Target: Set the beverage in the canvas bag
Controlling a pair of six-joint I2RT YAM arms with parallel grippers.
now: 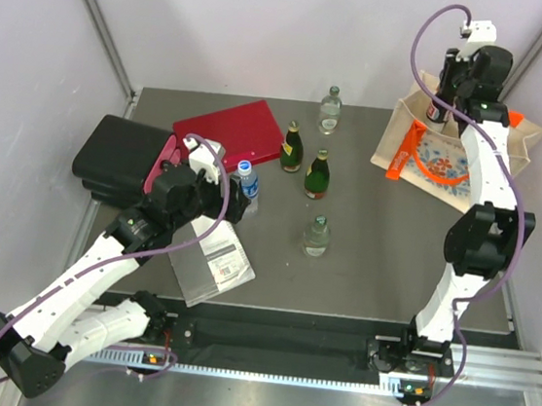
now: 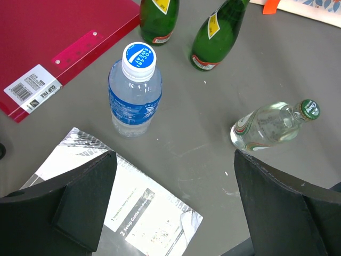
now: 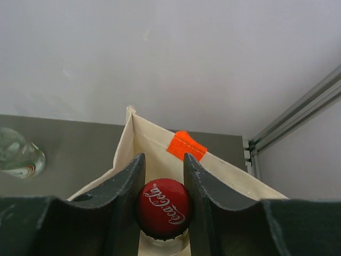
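While the right tool [image 3: 163, 164] has its two fingers pinched shut on the neck of the cola bottle [image 3: 163, 209], just under the red cap, the job is a straight, careful drop into the canvas bag [image 1: 431, 172]. The bottle hangs upright in the bag's open mouth at the far right of the table [image 1: 374, 244]. Its base has already passed below the rim.

I would keep the bottle vertical and centred between the cloth walls, clear of the orange tab [image 3: 183, 145] on the far rim, lower until the base meets the bag's floor, and only then let go. Release too high and it could topple or pull the bag over.

Soft beige canvas makes limp walls that can fold inward if brushed, and the orange handles are loose. The cap is a ridged disc, smooth on top, and a narrow neck offers little to grip.

Off to the left, the left tool [image 2: 176, 197] stands wide open and holds nothing, above a water bottle [image 2: 135, 90] and a glossy plastic-sleeved booklet [image 2: 133, 213].
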